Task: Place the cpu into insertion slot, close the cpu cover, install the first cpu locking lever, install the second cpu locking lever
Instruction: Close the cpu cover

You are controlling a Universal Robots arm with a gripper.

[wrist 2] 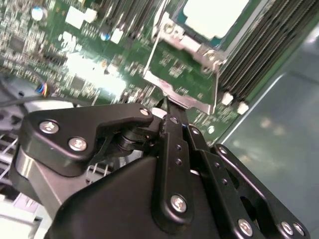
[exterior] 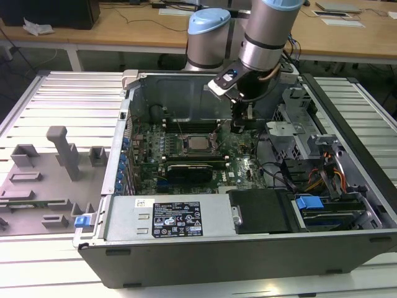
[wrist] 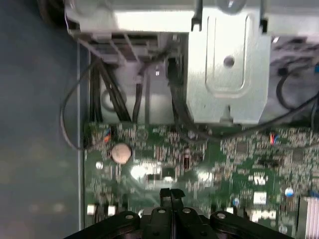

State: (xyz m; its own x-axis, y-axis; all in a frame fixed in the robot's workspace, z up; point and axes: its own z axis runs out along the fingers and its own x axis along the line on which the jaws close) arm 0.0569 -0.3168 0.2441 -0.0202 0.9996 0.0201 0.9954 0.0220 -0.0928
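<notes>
The cpu [exterior: 198, 144] lies flat in the insertion slot [exterior: 185, 149] on the green motherboard, its pale metal top facing up. In the second wrist view the cpu [wrist 2: 214, 17] shows beside the silver cpu cover [wrist 2: 192, 46], which stands open. Thin locking lever rods [wrist 2: 151, 50] run along the socket's sides. My gripper [exterior: 239, 126] hangs over the board on the exterior view's right of the slot. Its black fingertips [wrist 2: 167, 105] are pressed together beside the socket's silver end bracket [wrist 2: 177, 94]. In the first wrist view the gripper [wrist: 171, 193] is shut with nothing visible between the fingers.
Long black memory slots [wrist 2: 259, 55] flank the socket. A black ribbed heatsink block [exterior: 189, 166] sits just in front of it. A grey metal drive cage [wrist: 224, 74] with black cables [wrist: 112, 94] stands beside the board. A coin battery [wrist: 120, 153] sits on the board. Case walls [exterior: 186, 220] enclose everything.
</notes>
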